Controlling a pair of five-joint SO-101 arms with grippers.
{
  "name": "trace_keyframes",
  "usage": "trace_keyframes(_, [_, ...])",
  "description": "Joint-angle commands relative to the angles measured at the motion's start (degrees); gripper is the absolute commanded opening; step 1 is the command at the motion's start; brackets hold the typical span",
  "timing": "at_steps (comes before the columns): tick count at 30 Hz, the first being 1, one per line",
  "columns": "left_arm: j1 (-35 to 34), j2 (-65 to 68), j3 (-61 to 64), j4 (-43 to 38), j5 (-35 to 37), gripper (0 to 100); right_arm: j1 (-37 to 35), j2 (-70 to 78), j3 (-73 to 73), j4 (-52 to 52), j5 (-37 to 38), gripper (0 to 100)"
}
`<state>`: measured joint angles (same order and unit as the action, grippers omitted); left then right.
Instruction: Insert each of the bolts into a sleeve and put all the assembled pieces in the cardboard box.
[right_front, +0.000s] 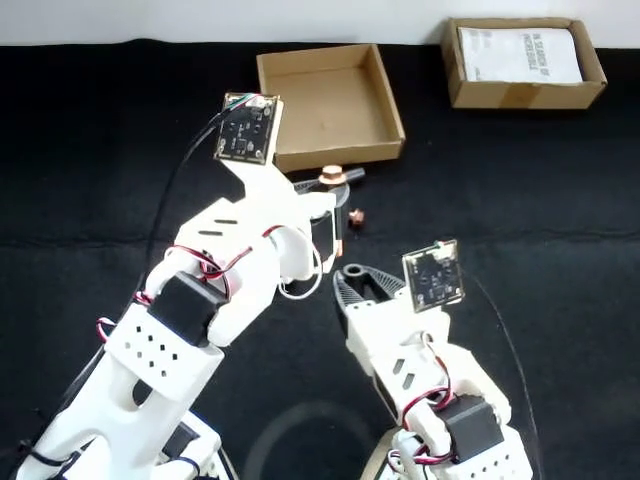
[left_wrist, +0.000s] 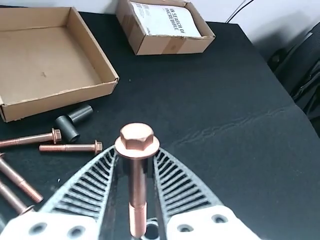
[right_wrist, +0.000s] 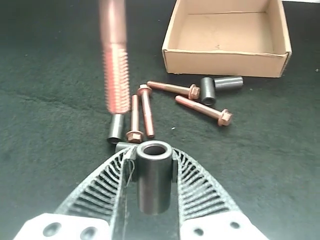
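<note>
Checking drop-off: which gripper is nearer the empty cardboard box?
Left. The left gripper, holding a bolt, is just short of the cardboard box; the right gripper, holding a sleeve, sits farther back.

this looks like a robotics lab or maker's workbench rather than a home or a shop: a table (right_front: 560, 200) draped in black cloth stands against a plain white wall (right_front: 150, 18), with a left arm (right_front: 215, 300) and a right arm (right_front: 420, 365) of white printed plastic mounted side by side. bare circuit boards (right_front: 246, 128) and loose red and black wires (right_front: 205, 262) sit exposed on the arms. scattered copper bolts (right_wrist: 202, 110) and dark sleeves (right_wrist: 227, 81), an open cardboard box (right_front: 340, 156) and a second box (right_front: 520, 95) holding a printed booklet (right_front: 520, 55) give it the look of a test bench.
</note>
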<state>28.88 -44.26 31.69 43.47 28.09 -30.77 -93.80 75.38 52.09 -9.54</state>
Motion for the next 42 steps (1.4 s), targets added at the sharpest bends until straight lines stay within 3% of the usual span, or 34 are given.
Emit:
trace_keyframes(1, [0.9,-0.3,0.7,0.0,0.4,1,1.3,-0.7,-0.4,-1.2,0.6,0.8])
trace_keyframes(8, [1.5,-0.1,3.6,-0.2,3.9,1,1.3,-0.9,-0.4,-1.2,0.4,0.8])
trace_keyframes(17, [4.1,-0.1,3.3,-0.3,3.7,1,1.2,-0.7,-0.3,-1.2,0.4,0.8])
trace_keyframes(42, [5.0,0.1,9.4,-10.7,0.4,1,1.1,-0.9,0.6,-1.0,0.4,0.8])
